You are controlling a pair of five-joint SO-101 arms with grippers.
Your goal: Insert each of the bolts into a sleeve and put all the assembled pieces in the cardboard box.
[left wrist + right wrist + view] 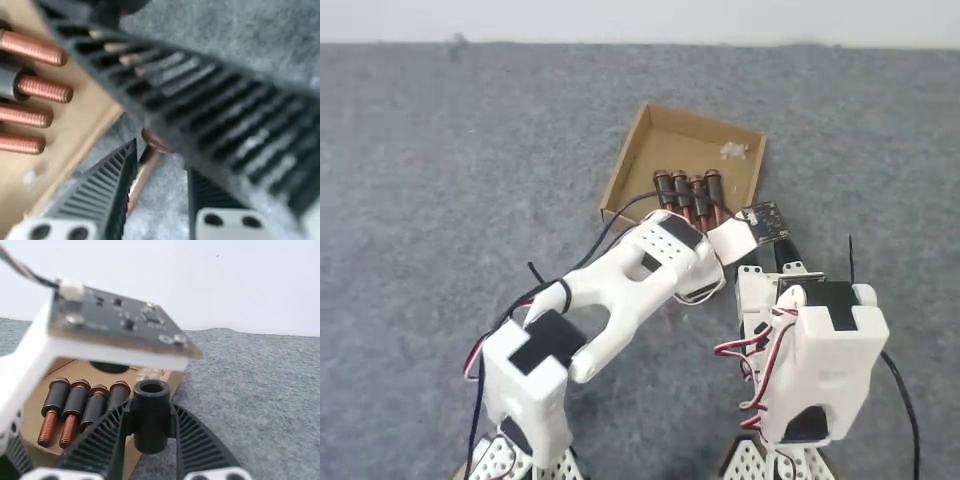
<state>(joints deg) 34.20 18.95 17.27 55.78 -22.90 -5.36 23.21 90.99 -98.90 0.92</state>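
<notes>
right pincer (150, 426) clamped on upright black sleeve (151, 396) near cardboard box (630, 150) | left pincer (162, 161) by copper bolt (142, 172), grip: cannot tell | sleeve likely stiff, light, slick: hold mid-body | four assembled pieces (687, 192) boxed

1. The high camera hangs well above the cardboard box (685, 140), back on my side of it, and looks down from far off.
2. My left wrist camera sits right at the box's near edge, facing down.
3. My right wrist camera sits low, near the box, and looks level across it.
4. All three views share the box.
</notes>
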